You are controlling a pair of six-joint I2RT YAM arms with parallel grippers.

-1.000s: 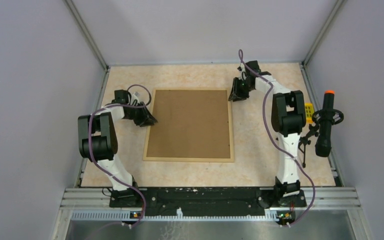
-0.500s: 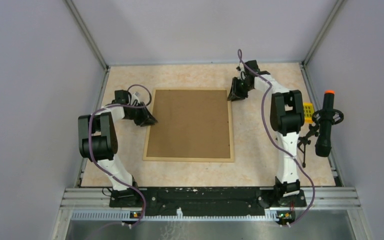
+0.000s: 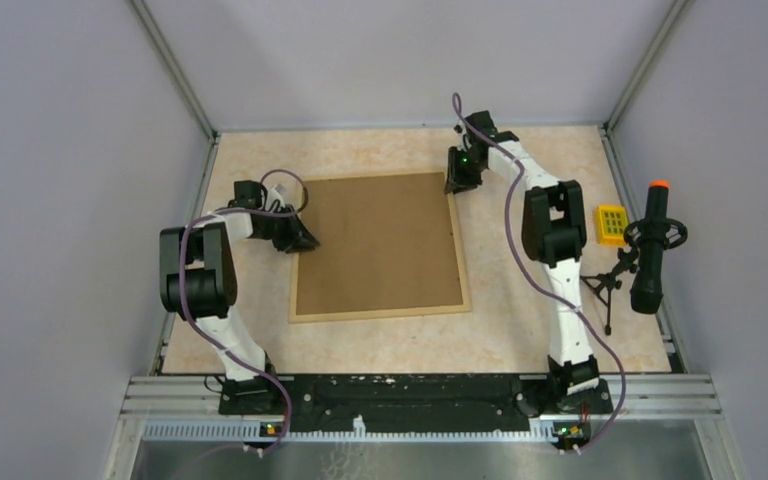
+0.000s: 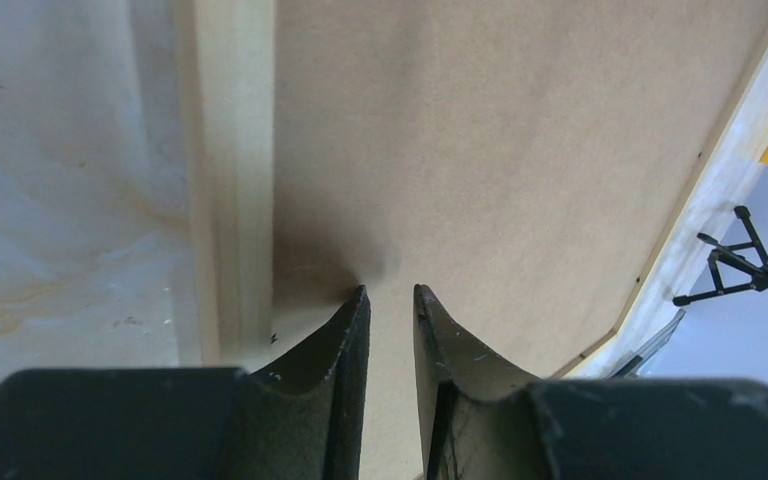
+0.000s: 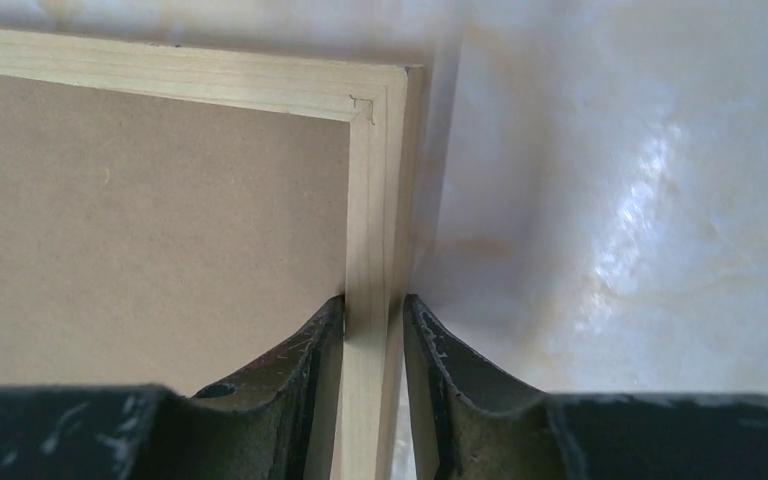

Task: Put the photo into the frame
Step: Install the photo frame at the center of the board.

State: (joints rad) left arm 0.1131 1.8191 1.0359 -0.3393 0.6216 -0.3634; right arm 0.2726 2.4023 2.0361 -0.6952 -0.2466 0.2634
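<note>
Light natural wood forms the frame [image 3: 380, 314], which lies flat, back side up, in the middle of the marbled beige table [image 3: 380, 348], slightly skewed to the table edges. A plain brown backing board [image 3: 378, 243] fills its opening. The right gripper [image 3: 457, 180] sits at the frame's far right corner; in the right wrist view its fingers [image 5: 320, 340] straddle the right-hand rail [image 5: 372, 200] and pinch it, one on the inner edge beside the board [image 5: 140, 200], the other on the outer edge. The left gripper [image 3: 300, 240] is at the frame's left side; in the left wrist view its tips [image 4: 390, 290] stand narrowly parted over the board [image 4: 480, 150], just inside the left rail [image 4: 230, 180], with nothing between them. A yellow keypad [image 3: 611, 223] lies near the table's right edge.
</note>
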